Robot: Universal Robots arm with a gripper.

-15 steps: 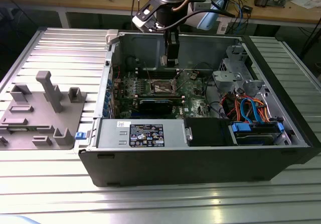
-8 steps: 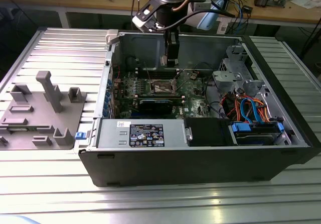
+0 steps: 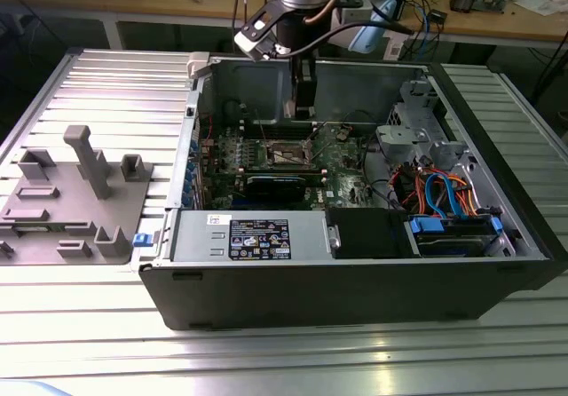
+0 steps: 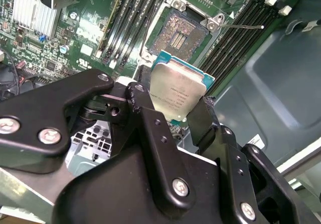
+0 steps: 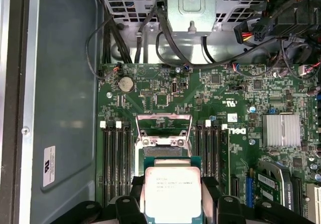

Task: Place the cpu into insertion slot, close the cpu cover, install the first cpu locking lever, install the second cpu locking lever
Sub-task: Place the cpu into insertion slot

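Note:
My gripper (image 3: 302,107) hangs inside the open computer case, above the motherboard, shut on the cpu. The cpu (image 4: 178,91) is a flat square chip with a silvery top and a green edge, pinched by two opposite edges between the black fingers (image 4: 145,108); it also shows in the first wrist view (image 5: 173,191). The insertion slot (image 4: 178,33) lies open below and just beyond the chip, its gold contacts bare. The cpu cover (image 5: 164,117) stands flipped up at the slot's far side. A thin locking lever (image 4: 241,26) sticks out beside the slot.
Long memory slots (image 5: 118,158) flank the slot on both sides. A finned heatsink (image 5: 282,129) and a black card (image 3: 280,186) sit nearby on the board. Drive cage and cables (image 3: 444,192) fill the case's right in the exterior view. A grey fixture (image 3: 80,192) stands outside, left.

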